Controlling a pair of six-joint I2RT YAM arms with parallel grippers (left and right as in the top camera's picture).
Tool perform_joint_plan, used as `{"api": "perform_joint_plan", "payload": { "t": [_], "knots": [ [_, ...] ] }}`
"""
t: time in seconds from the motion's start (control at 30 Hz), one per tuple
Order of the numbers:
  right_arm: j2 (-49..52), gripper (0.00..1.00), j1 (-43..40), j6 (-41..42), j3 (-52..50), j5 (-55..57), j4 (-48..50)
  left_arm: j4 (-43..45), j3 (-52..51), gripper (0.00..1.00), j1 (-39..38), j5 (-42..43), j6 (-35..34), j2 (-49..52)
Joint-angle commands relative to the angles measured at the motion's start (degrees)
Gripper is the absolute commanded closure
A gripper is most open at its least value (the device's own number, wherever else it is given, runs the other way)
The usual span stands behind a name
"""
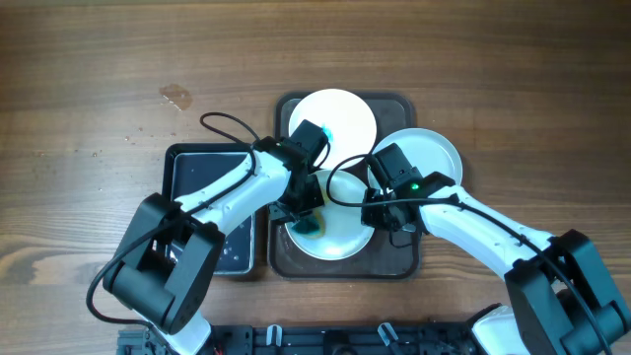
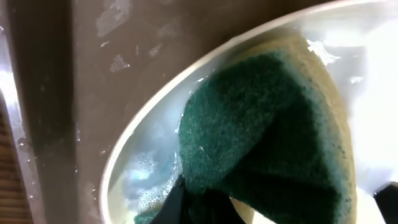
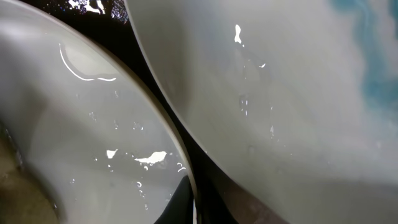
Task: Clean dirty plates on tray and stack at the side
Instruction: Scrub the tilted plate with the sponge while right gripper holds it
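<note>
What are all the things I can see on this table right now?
far plate: one, white with a blue smear, far end of the tray.
near plate: one, white, wet, near end of the tray.
right plate: one, white, overlapping the tray's right rim.
tray: one, dark brown, centre of the table.
sponge: one, green, on the near plate.
container: one, black, left of the tray.
table: one, brown wood.
left gripper: one, black, shut on the sponge.
right gripper: one, black, at the near plate's right rim; shut.

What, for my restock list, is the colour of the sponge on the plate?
The sponge is dark green with a tan backing, clearest in the left wrist view.
</note>
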Motion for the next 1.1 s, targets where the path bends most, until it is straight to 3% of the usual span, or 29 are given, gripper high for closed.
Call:
{"api": "perform_joint_plan", "payload": {
  "t": [0.0, 0.1, 0.3, 0.53, 1.07],
  "knots": [
    [1.9, 0.96, -0.5, -1.3, -0.3, 4.5, -0.7, 8.8, -1.3, 0.96, 0.5, 7.4, 0.5, 1.0],
    [1.9, 0.96, -0.5, -1.4, -0.3, 4.4, -1.1, 15.8, -1.3, 0.96, -2.7, 18.3, 0.5, 1.0],
    [1.9, 0.96, -0.5, -2.8, -0.3, 4.5, -2.0, 20.5, -1.3, 0.96, -8.7, 17.6, -3.5, 2.2],
    [1.9, 0.96, -0.5, -2.8, -0.3, 4.5, -2.3, 21.7, -1.3, 0.96, -9.4, 16.9, -4.4, 7.7],
    [1.9, 0.96, -0.5, -2.8, -0.3, 4.5, -3.1, -4.9, -1.0, 0.96, -1.7, -17.0, -4.4, -4.5]
  ]
}}
